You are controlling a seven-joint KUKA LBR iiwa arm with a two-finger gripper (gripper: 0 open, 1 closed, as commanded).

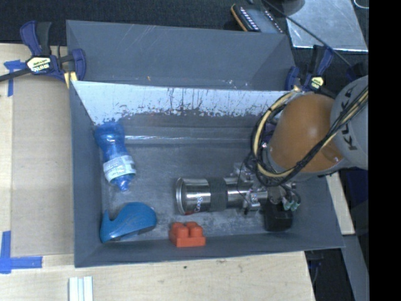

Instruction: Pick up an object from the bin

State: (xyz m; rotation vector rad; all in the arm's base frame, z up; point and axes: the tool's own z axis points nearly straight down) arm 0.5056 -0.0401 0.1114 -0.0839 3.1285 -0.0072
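Low in the grey bin (188, 152) the gripper (233, 194) sits right beside the silver can (192, 195) lying mid-floor, spread or clamped I can't tell; seemingly mid-grasp, it next needs a firm lift.

There's the arm (353, 121), pale grey with dark lettering, a glossy orange-brown dome cover (305, 133) ringed by looping black and yellow cables (263, 127), then a silver metal gripper (243, 194) beside a black block (277, 217).
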